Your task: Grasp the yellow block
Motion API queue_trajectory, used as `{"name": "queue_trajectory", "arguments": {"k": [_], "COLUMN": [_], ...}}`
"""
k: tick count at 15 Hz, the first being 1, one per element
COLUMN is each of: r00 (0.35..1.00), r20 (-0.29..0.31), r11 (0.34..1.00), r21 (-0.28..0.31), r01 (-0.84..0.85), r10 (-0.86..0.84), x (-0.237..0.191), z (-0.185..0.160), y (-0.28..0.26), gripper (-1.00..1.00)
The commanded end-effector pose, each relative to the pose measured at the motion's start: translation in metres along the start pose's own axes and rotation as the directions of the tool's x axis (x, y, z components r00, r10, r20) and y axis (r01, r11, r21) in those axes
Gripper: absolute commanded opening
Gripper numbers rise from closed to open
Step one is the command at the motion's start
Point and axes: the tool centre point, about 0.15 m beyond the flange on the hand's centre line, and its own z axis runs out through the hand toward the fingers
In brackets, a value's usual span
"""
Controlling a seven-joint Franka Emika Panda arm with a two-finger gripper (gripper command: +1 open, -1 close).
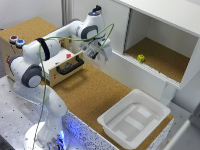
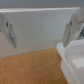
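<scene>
The yellow block [image 1: 141, 58] is a tiny cube lying on the cork floor inside the white open-fronted cabinet [image 1: 165, 20], toward the exterior view's right. My gripper [image 1: 104, 56] hangs outside the cabinet, to the exterior view's left of the block and well apart from it, above the cork table. In the wrist view the gripper [image 2: 42, 30] is open; its two fingers [image 2: 8, 27] frame a white wall with nothing between them. The block does not show in the wrist view.
A white plastic bin [image 1: 132, 117] sits on the cork table [image 1: 90, 95] near its front edge; its corner [image 2: 72, 57] shows in the wrist view. A wooden box with a black handle [image 1: 69, 65] stands behind the arm. The cabinet's low front wall [image 1: 130, 67] lies between gripper and block.
</scene>
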Motion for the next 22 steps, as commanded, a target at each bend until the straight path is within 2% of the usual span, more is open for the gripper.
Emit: {"name": "queue_trajectory", "arguments": {"k": [1,3,6,12,14,17,22], "r00": [0.999,0.999,0.999,0.993,0.991,0.989,0.977], "r20": [0.034,0.025,0.008,-0.109,-0.13,-0.148,-0.214], "r11": [0.998,0.996,0.996,0.996,0.996,0.991,0.993], "r21": [0.058,0.086,0.076,0.069,0.077,0.133,0.116], "r01": [0.011,0.04,0.052,0.052,0.036,-0.01,0.015], "r10": [-0.013,-0.042,-0.053,-0.044,-0.026,0.029,0.01], "x": [0.066,0.08,0.095,0.153,0.17,0.199,0.239], "z": [0.038,0.042,0.048,0.041,0.044,0.057,0.061], "y": [0.042,0.038,0.035,0.017,0.013,0.007,-0.01], "gripper": [1.0,1.0,1.0,1.0,1.0,1.0,1.0]}}
